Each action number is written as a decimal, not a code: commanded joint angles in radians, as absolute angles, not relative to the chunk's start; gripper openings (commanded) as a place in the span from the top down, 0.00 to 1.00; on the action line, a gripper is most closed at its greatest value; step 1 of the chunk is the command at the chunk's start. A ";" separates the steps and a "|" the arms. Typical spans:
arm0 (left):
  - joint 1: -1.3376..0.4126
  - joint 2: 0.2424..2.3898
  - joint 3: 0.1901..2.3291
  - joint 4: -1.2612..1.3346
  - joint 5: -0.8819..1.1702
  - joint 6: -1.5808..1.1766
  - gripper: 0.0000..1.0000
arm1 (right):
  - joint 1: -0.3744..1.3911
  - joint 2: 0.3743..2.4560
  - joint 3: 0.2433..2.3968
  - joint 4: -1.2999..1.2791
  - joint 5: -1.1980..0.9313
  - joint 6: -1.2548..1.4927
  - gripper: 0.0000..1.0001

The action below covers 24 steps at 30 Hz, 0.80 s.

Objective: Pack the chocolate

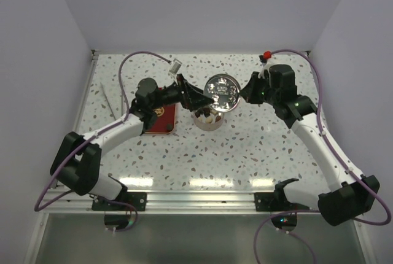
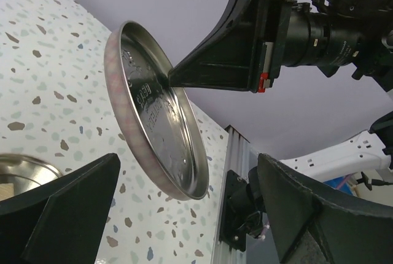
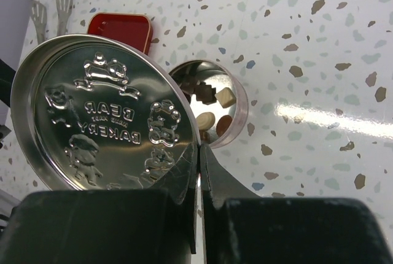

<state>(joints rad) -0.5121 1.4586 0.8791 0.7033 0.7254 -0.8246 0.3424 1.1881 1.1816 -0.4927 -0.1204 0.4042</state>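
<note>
The right gripper (image 3: 199,153), jaws pinched on the lid (image 3: 104,123) rim, holds it tilted above the tin (image 3: 244,113), ready for capping. The chocolate (image 3: 209,120) lies inside the tin. The left gripper (image 1: 195,98) jaws stand wide beside the lid.

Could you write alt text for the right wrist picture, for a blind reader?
The right end effector pinches the rim of a round silver lid embossed with bears. Behind it, on a speckled table, an open tin holds chocolate pieces; a red tray lies beyond.
</note>
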 commanded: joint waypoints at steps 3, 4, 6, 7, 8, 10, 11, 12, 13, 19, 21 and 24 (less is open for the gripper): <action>-0.557 1.489 0.951 0.755 0.703 -0.824 0.00 | 0.356 1.167 1.200 -0.445 -0.146 0.419 1.00; -0.561 1.496 0.960 0.717 0.689 -0.801 0.00 | 0.356 1.164 1.198 -0.445 -0.146 0.419 1.00; -0.574 1.496 0.968 0.693 0.643 -0.784 0.00 | 0.359 1.161 1.195 -0.440 -0.150 0.420 1.00; -0.574 1.497 0.968 0.681 0.634 -0.781 0.00 | 0.359 1.157 1.193 -0.439 -0.150 0.420 1.00; -0.575 1.499 0.971 0.678 0.626 -0.779 0.00 | 0.362 1.155 1.190 -0.436 -0.152 0.420 1.00; -0.578 1.506 0.976 0.664 0.614 -0.784 0.02 | 0.365 1.155 1.187 -0.433 -0.156 0.419 1.00; -0.581 1.511 0.988 0.658 0.611 -0.782 0.08 | 0.367 1.155 1.186 -0.430 -0.160 0.422 1.00; -0.586 1.514 0.992 0.652 0.607 -0.778 0.12 | 0.370 1.157 1.184 -0.426 -0.161 0.422 1.00; -0.591 1.520 0.999 0.625 0.603 -0.767 0.17 | 0.371 1.158 1.181 -0.425 -0.160 0.422 1.00; -0.598 1.532 1.032 0.525 0.561 -0.718 0.49 | 0.379 1.154 1.174 -0.423 -0.150 0.405 1.00; -0.600 1.535 1.034 0.525 0.558 -0.718 0.56 | 0.379 1.154 1.173 -0.423 -0.150 0.403 1.00; -0.598 1.545 1.037 0.520 0.557 -0.718 0.63 | 0.379 1.147 1.170 -0.425 -0.146 0.393 1.00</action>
<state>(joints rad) -0.5930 1.5322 0.9928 0.5293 0.5701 -0.7433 0.3740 1.1824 1.1717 -0.4702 -0.1295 0.4030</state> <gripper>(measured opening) 0.377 0.015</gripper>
